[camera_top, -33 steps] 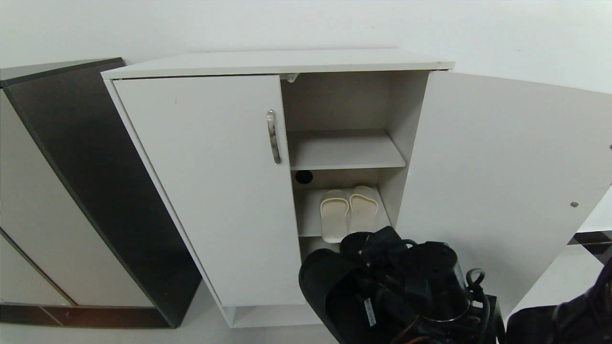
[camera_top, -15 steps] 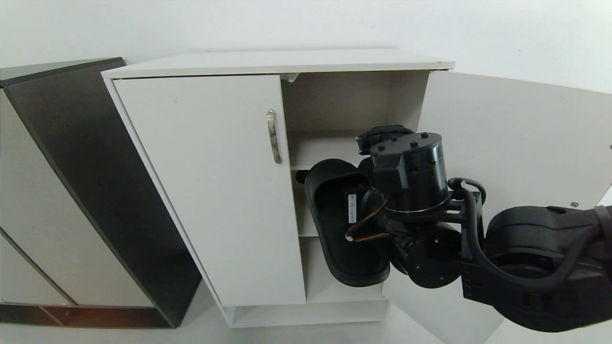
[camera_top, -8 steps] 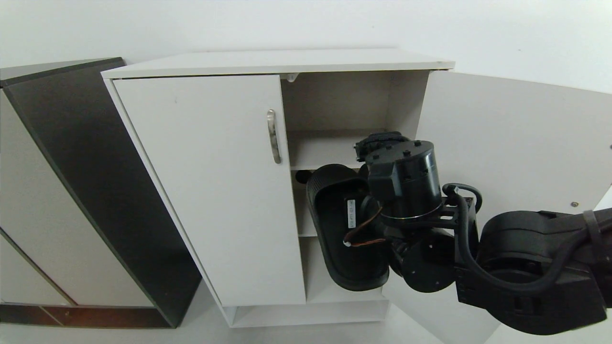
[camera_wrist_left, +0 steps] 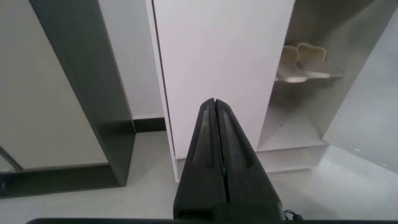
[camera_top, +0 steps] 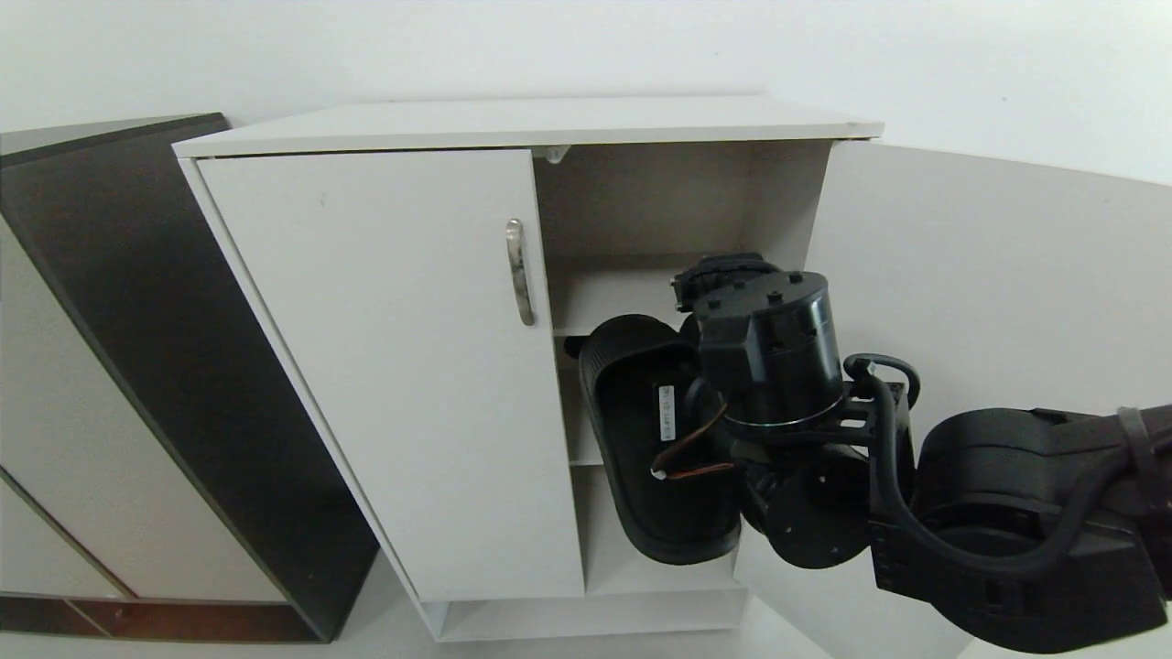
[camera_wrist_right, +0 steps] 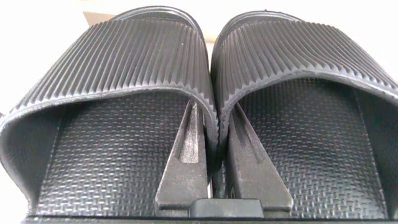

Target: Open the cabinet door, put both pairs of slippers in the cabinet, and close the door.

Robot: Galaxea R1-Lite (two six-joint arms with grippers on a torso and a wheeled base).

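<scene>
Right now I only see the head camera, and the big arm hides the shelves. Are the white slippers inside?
Observer: Yes, the white slippers sit side by side on a shelf.
Operator: How are the black ones held?
Observer: The right gripper has one finger inside each of the black slippers, pinching their inner sides together.
Operator: And the other gripper?
Observer: The left gripper is shut, with nothing in it.

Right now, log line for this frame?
right door: open | right gripper: shut on black slippers, at cabinet opening | white slippers: shelved inside | left gripper: shut, empty
</scene>
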